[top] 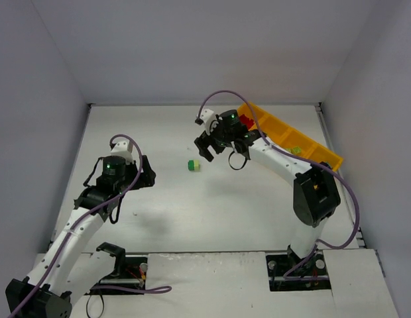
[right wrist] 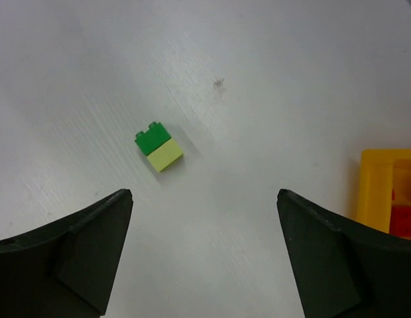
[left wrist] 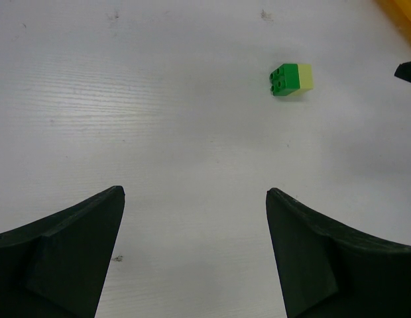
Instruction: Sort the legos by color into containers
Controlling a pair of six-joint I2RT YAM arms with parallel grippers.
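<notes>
One two-colour brick [top: 194, 165], dark green on one half and pale yellow-green on the other, lay alone on the white tabletop [top: 258, 212] about midway between the two arms. Whether the halves were clipped together or only touching could not be told.

The right end effector [top: 219, 152] hung just to the right of it and a little farther back, jaws spread wide and holding nothing. In its wrist view the brick sat ahead of the gap and left of centre. Its long axis ran on a diagonal, green end far-left and pale end near-right, so it was skewed to the line along which the jaws close.

The left end effector [top: 146, 173], likewise wide open and empty, stood farther off on the brick's left. The right arm looked the better placed, though a wrist turn seemed needed first.

The orange-yellow tray [top: 323, 157] lay at the far right, with red bricks [top: 246, 121] in its far-left compartment, close behind the right end effector.
</notes>
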